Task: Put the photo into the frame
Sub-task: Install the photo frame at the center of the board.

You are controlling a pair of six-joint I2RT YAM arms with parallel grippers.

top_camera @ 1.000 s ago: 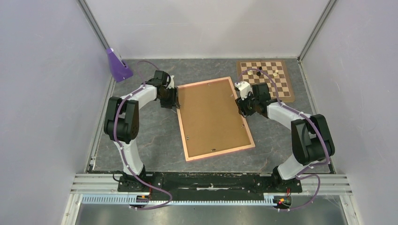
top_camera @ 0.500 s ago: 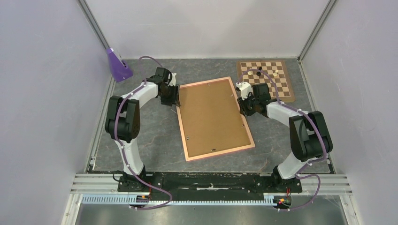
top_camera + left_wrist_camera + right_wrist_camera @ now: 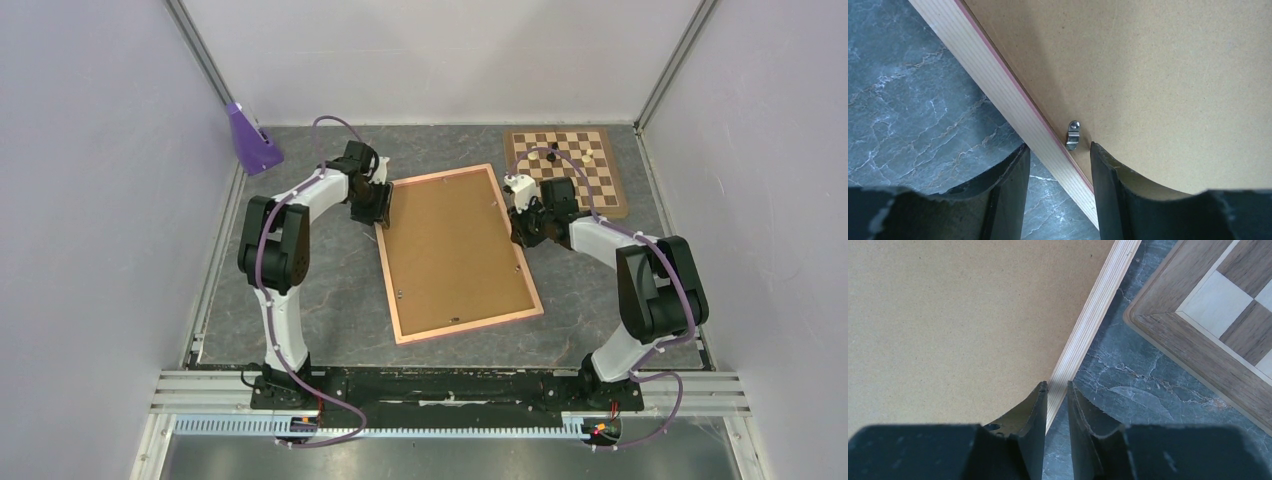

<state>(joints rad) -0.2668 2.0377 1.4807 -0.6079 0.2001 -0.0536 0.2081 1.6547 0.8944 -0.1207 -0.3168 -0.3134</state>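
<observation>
The frame (image 3: pixel 470 326) lies back up in the middle of the counter (image 3: pixel 320 300), with a brown board (image 3: pixel 450 250) in it. We cannot see the photo, so we cannot tell if it is in yet. At the frame's far end, the left fingers (image 3: pixel 1008 200) stand half wide over its left edge, by a clip (image 3: pixel 1073 136), holding nothing. The right fingers (image 3: pixel 1033 435) are narrow around its right edge; we cannot tell if they pinch it.
</observation>
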